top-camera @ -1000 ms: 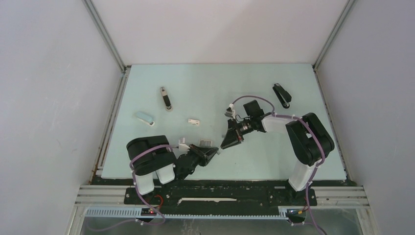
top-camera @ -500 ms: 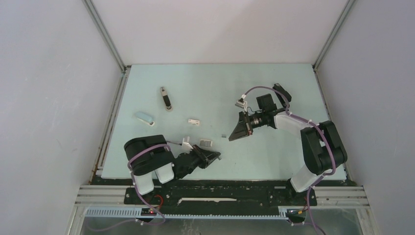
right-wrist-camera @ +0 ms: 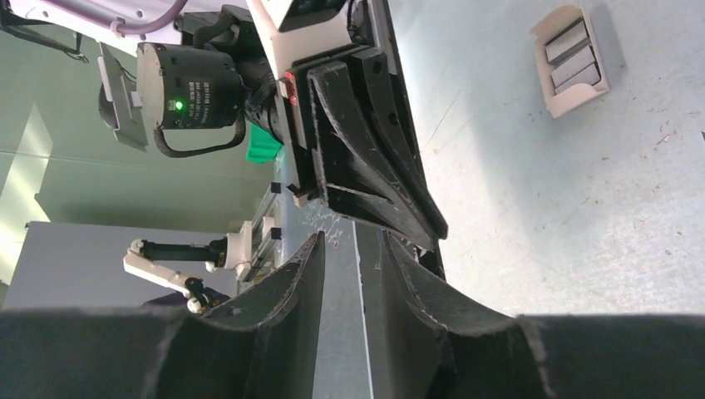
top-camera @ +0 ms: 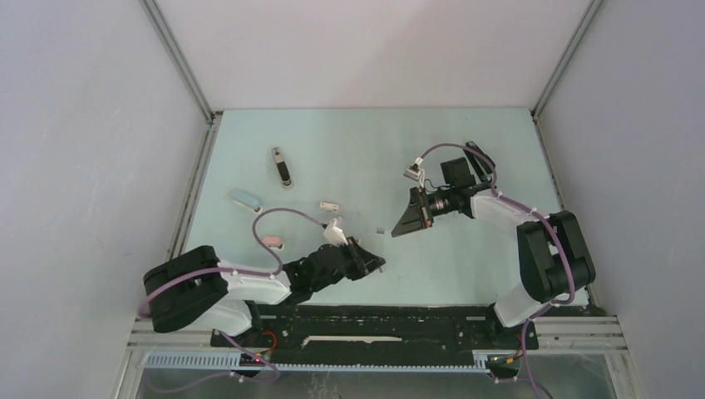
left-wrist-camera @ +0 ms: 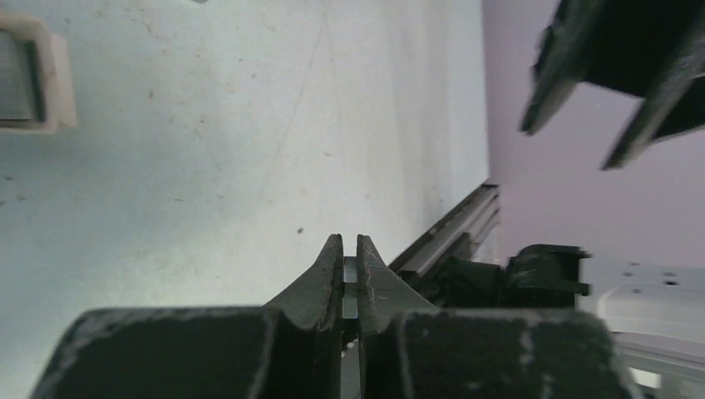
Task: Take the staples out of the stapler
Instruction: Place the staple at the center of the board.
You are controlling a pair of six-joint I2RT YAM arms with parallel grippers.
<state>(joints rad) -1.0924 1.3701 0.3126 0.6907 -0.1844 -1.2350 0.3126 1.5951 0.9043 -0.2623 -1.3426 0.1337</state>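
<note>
On the pale green bench (top-camera: 349, 141), walled at the left, right and far edges, the following stand or lie:

1. Stapler (top-camera: 283, 168). Slim, black with a silver top. It lies flat toward the far left corner with its length running from near to far, well apart from both grippers and touched by neither.
2. Staple strip (top-camera: 380, 231). One tiny grey piece, loose on the bench in the near half. It lies between the two grippers, just beside the right one's tips.
3. Cream tray (right-wrist-camera: 574, 58). Holds grey blocks laid side by side and rests on the bench close to the left gripper.
4. Left gripper (top-camera: 378, 266). Low over the bench by the near edge, reaching toward the middle. Its fingers (left-wrist-camera: 328, 266) are clenched to a hairline slit. A pale sliver shows inside the slit, but what it is cannot be told.
5. Right gripper (top-camera: 396, 233). Tilted down toward the middle of the bench with its tips facing the left gripper. The fingers (right-wrist-camera: 312, 258) stand parted and released, with nothing between them.
6. Light blue piece (top-camera: 245, 199). Has a white end and lies near the left edge.
7. Small white piece (top-camera: 330, 204). Lies between the blue piece and the staple strip.
8. Pink piece (top-camera: 273, 241). Lies beside the left arm's cable.
9. Black object (top-camera: 472, 150). Near the far right corner, partly hidden behind the right arm's cable. Its kind cannot be told.
</note>
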